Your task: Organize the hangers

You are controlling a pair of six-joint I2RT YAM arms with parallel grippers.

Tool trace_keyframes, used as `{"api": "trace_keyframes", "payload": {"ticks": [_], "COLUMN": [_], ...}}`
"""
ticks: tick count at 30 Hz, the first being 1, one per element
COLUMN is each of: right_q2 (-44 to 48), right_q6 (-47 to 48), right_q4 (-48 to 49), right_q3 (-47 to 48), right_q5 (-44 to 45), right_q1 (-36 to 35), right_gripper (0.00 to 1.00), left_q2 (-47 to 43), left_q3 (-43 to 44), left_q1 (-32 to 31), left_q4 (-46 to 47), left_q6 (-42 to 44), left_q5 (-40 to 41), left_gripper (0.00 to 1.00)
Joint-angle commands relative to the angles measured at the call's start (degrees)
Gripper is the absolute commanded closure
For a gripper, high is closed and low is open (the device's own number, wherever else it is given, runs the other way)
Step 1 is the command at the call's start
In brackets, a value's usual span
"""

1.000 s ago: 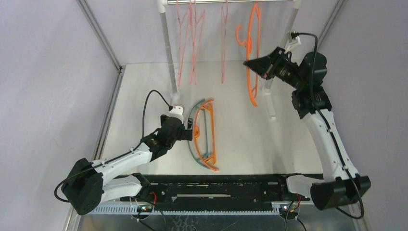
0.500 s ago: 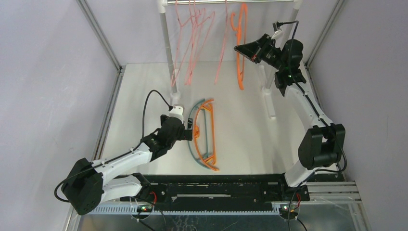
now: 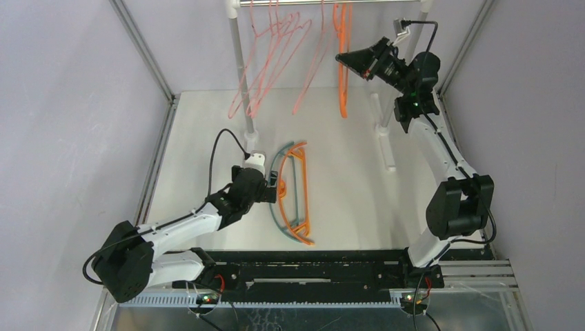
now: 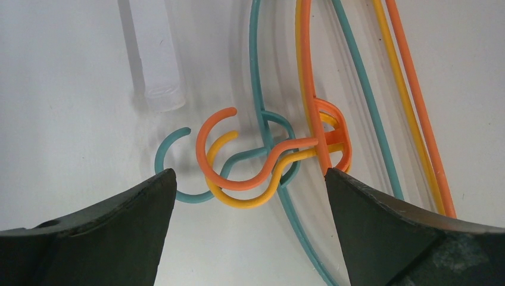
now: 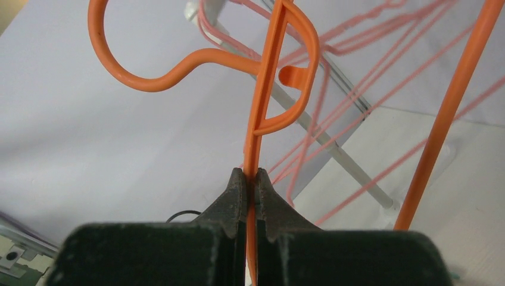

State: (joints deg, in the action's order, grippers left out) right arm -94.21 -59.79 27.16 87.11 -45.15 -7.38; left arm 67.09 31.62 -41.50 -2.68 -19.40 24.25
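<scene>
My right gripper [image 3: 343, 58] is shut on an orange plastic hanger [image 3: 342, 96] just below its hook and holds it upright, close to the rack's metal bar [image 3: 296, 3]. In the right wrist view the gripper [image 5: 251, 176] pinches the hanger's stem [image 5: 262, 107], and nothing shows inside the hook. Several pink wire hangers [image 3: 265, 69] hang from the bar, swung out to the left. Teal [image 3: 275, 207], orange [image 3: 303, 200] and yellow hangers lie stacked on the table. My left gripper [image 3: 274, 190] is open and empty at their hooks; the left wrist view shows it [image 4: 250, 179] astride the orange hook [image 4: 238, 182].
The rack's white poles stand at the back left [image 3: 241, 76] and back right [image 3: 383, 124], with feet on the table. A white pole end [image 4: 156, 59] lies just beyond the hooks. Grey walls close in both sides.
My right gripper has carried the orange hanger back and slightly to the left, up to the bar. The pink hangers have swung out to the left. The left arm has barely moved.
</scene>
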Motion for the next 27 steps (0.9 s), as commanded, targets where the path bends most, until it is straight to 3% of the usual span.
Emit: {"api": "trace_keyframes", "payload": {"ticks": [1, 16, 27], "right_q2": [-1.9, -11.2, -17.4], "right_q6": [-1.4, -2.7, 3.5], "right_q4": [4.2, 0.5, -11.5], "right_q3": [7.1, 14.2, 23.8], "right_q5": [0.5, 6.2, 11.7], "right_q1": [0.5, -0.5, -7.6], "right_gripper": [1.0, 1.0, 1.0], "left_q2": [-0.4, -2.6, -5.0], "left_q3": [0.7, 0.1, -0.5], "left_q1": [0.2, 0.2, 0.2], "left_q4": [1.4, 1.1, 0.9], "left_q6": [0.8, 0.9, 0.8], "left_q5": [0.9, 1.3, 1.1], "left_gripper": [0.01, 0.0, 0.0]}}
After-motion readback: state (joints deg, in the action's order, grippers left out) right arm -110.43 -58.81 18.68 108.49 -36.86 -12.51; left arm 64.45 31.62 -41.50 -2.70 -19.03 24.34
